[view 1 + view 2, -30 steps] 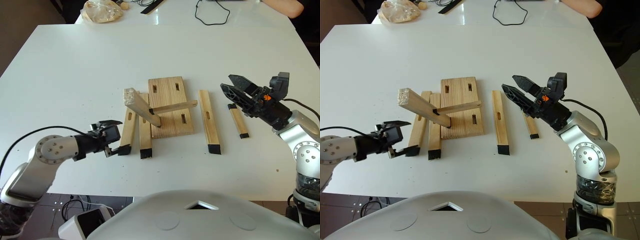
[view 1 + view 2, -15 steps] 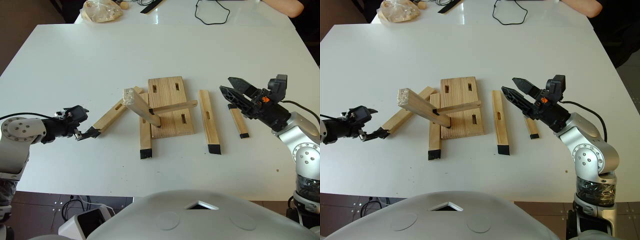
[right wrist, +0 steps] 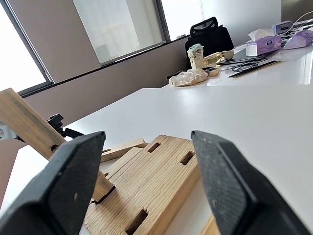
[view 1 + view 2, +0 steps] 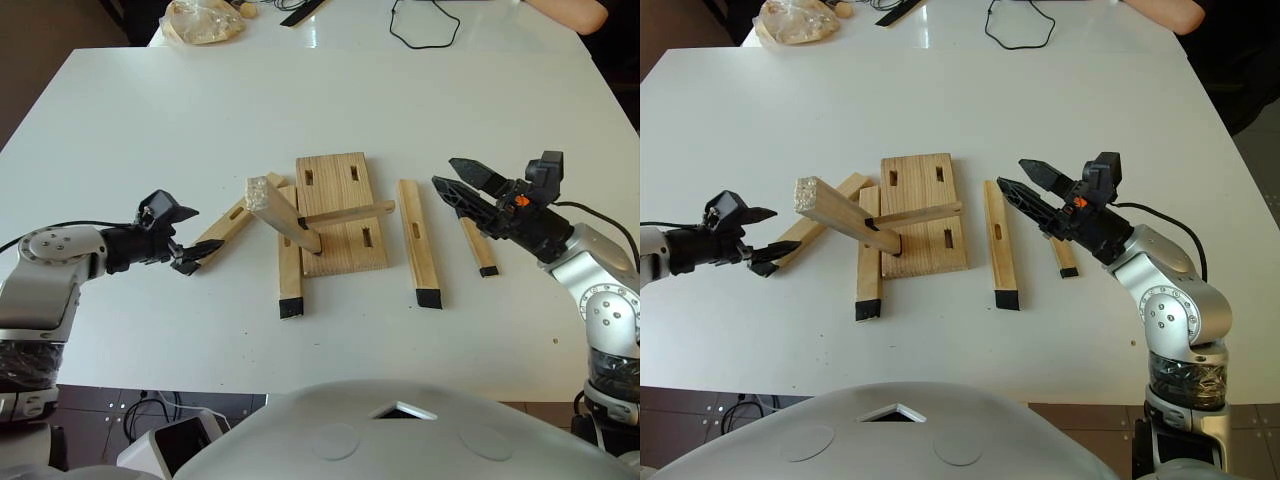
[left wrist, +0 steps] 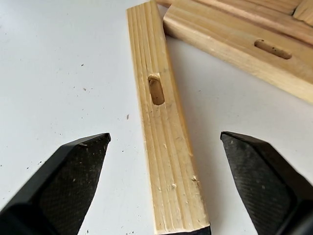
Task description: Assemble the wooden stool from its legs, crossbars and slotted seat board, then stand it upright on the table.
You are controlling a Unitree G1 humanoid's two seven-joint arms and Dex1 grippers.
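While one leg (image 4: 282, 213) carrying a crossbar (image 4: 345, 213) leans in a slot of the seat board (image 4: 332, 188), most assembly is left: the left gripper (image 5: 165, 142), released, straddles a loose leg (image 5: 164, 196) at the board's 9 o'clock, and the right gripper (image 4: 444, 172) hovers released at 3 o'clock.

We can read no text, label, number or sign anywhere: none on the seat board (image 4: 335, 175), the legs (image 4: 417, 240) or the tabletop (image 4: 300, 100).
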